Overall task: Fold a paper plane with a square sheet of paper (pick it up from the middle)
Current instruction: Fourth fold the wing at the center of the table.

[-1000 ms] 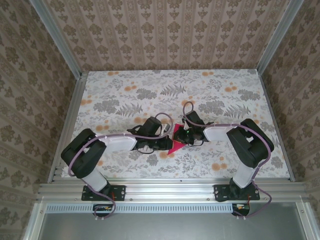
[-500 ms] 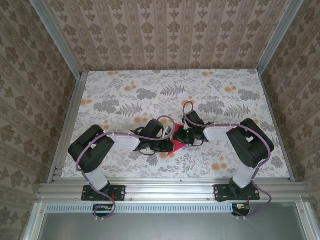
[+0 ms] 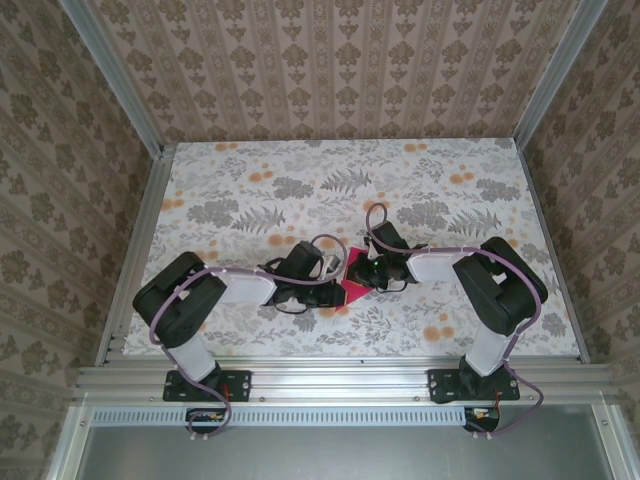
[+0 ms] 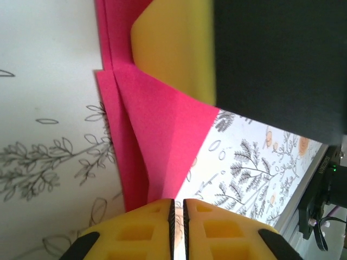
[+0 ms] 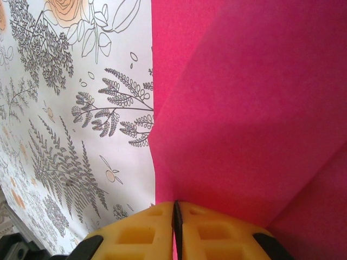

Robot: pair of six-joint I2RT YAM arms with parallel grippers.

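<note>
The pink square sheet of paper [image 3: 352,291] lies folded into a pointed, layered shape on the flowered tablecloth between both grippers. In the left wrist view its narrow tip [image 4: 157,141] ends at my left gripper [image 4: 178,208]. Those pads stand a thin slit apart, with only tablecloth showing between them. My right gripper [image 5: 177,208] is shut on a raised fold of the paper [image 5: 244,108]. From above, the left gripper [image 3: 333,290] sits at the paper's near-left side. The right gripper [image 3: 360,272] is over its far side. One yellow right fingertip [image 4: 173,49] rests on the paper.
The tablecloth [image 3: 250,200] stretches wide behind and to both sides of the grippers. Patterned walls and aluminium posts [image 3: 150,150] close in the left, right and back. A metal rail [image 3: 330,378] runs along the near edge by the arm bases.
The left arm shifted its elbow right, then slightly back. Less of the paper's near tip shows beside the left gripper. The right arm kept still.
</note>
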